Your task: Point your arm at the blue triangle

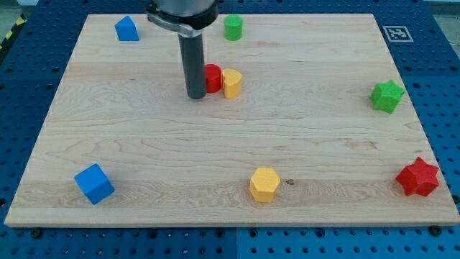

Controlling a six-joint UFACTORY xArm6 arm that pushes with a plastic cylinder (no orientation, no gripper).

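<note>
The blue triangle-like block (126, 29) sits near the board's top left corner. My tip (196, 96) is the lower end of a dark rod in the upper middle of the board, well to the right of and below the blue triangle. The tip stands just left of a red block (213, 78), partly hidden by the rod, which touches a yellow block (231, 83) on its right.
A green cylinder (233, 27) is at top centre. A green star (387, 96) is at right. A red star (418, 177) is at bottom right. A yellow hexagon (264, 184) is at bottom centre. A blue cube (94, 183) is at bottom left. The wooden board (144, 144) lies on a blue perforated table.
</note>
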